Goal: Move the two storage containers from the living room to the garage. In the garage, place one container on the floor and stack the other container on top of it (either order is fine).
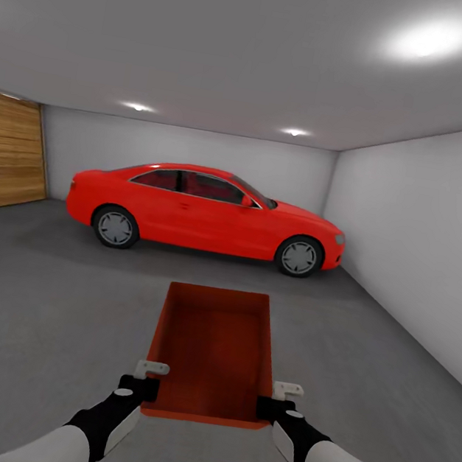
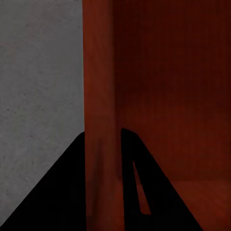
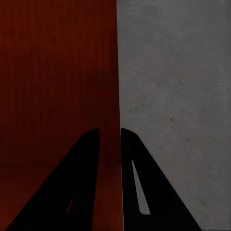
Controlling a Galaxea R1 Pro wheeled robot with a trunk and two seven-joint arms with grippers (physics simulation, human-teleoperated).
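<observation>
We are in the garage (image 1: 412,215) with one storage container (image 1: 212,347) held out in front of us above the floor (image 1: 40,305), so the step in hand looks like the carrying-in and setting-down of a bin. The left gripper (image 1: 150,376) pinches the container's left long wall near its closer end, and in the left wrist view the left gripper (image 2: 103,139) has one dark finger on either side of that orange-red wall, clamped on it. The right gripper (image 1: 279,397) does the same on the opposite wall; in the right wrist view the right gripper (image 3: 109,134) straddles the thin wall edge with its fingers closed against it. The container sits level between our two arms, open side up and with nothing in it, its long axis pointing away from us toward the red car (image 1: 204,212) parked across the far end. A wooden panelled door (image 1: 4,158) is on the left. We see no second container on the concrete, so we judge this one will serve as the bottom of the stack. The next move calls for lowering both arms together, keeping the bin flat until its base meets the concrete, then opening both grips evenly so it does not tip or slide
</observation>
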